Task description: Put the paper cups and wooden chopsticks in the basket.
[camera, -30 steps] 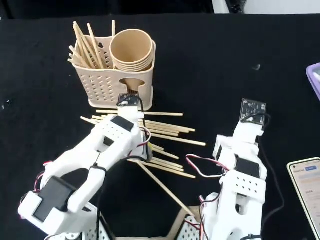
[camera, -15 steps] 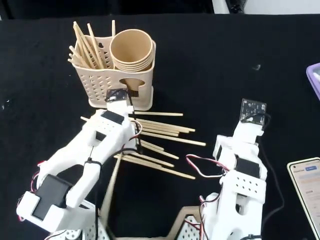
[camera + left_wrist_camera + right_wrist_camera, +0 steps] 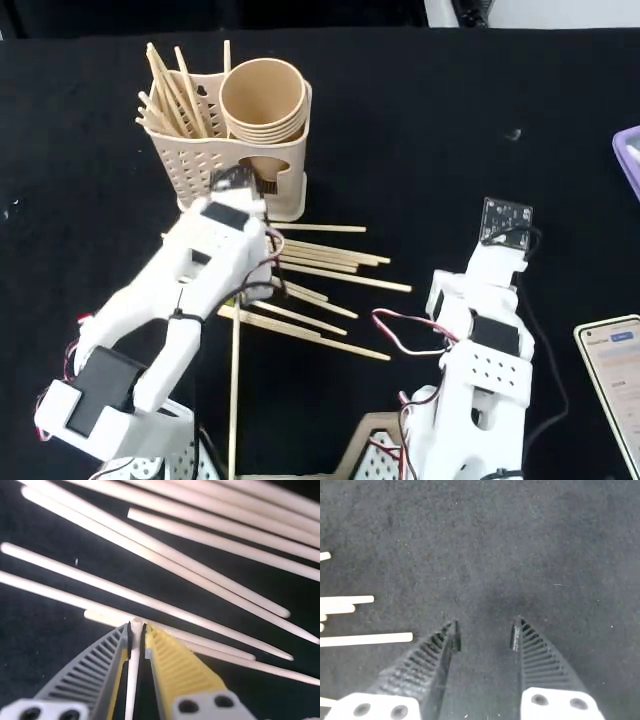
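A beige basket (image 3: 215,175) at the back left holds a stack of paper cups (image 3: 263,95) and several wooden chopsticks (image 3: 175,95). More loose chopsticks (image 3: 330,258) lie fanned on the black table in front of it. My left arm (image 3: 205,265) is over the left end of that pile. My left gripper (image 3: 135,627) is shut on one chopstick (image 3: 131,680), which trails toward the table's front edge (image 3: 235,400). My right gripper (image 3: 484,630) is open over bare table, with chopstick tips (image 3: 365,639) off to one side.
A phone (image 3: 612,372) lies at the right edge, with a purple object (image 3: 630,150) farther back. The right arm (image 3: 490,330) stands at the front right. A wooden base piece (image 3: 355,450) sits at the front edge between the arms.
My left arm has swung left and toward the basket. The chopstick in its gripper has turned from slanting to the front right to pointing straight at the front edge. The right arm kept still.
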Robot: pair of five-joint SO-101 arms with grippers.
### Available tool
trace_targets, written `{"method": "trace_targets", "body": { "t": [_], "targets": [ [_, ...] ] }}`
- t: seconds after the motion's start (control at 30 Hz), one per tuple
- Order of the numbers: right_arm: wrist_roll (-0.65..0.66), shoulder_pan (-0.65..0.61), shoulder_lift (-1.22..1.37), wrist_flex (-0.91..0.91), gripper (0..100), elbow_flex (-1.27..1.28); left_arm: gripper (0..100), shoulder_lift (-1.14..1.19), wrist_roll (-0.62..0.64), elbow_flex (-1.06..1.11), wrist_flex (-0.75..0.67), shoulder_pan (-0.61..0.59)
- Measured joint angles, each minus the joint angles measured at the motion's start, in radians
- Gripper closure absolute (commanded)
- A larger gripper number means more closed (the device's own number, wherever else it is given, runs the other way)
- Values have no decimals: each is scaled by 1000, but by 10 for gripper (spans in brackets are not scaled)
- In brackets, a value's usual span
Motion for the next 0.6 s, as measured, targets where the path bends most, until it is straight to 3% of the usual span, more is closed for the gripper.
{"method": "trace_targets", "body": {
  "t": [0.23, 0.43, 0.6],
  "targets": [
    [0, 0, 0, 0, 822, 0, 939, 2, -169, -285, 275, 2],
    [0, 0, 0, 0, 822, 0, 939, 11, -327, -448, 304, 9],
    [0, 0, 0, 0, 822, 0, 939, 11, -459, -486, 304, 124]
  ]
}}
